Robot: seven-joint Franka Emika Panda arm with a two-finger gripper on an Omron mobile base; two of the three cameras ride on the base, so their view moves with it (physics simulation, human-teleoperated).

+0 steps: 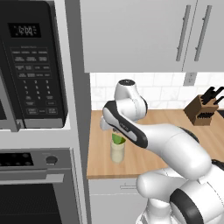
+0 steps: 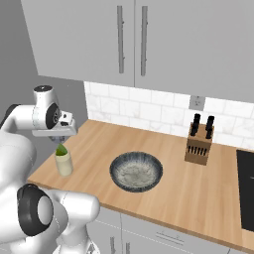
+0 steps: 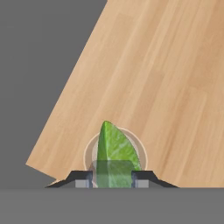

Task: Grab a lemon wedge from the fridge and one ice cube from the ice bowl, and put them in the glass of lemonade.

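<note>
Overhead, the hand view shows the jaws (image 3: 112, 179) pinching the lemon wedge (image 3: 114, 151) above the glass of lemonade (image 2: 63, 163); in the right base view, at the glass's 3 o'clock sits the ice bowl (image 2: 136, 171), cubes indistinct.

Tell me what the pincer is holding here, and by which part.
The pincer grips the lemon wedge by its wide end; the pointed tip sticks out, over the glass of lemonade.

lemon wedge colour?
Green, lightly veined; the lemon wedge shows best in the hand view, over the glass.
</note>
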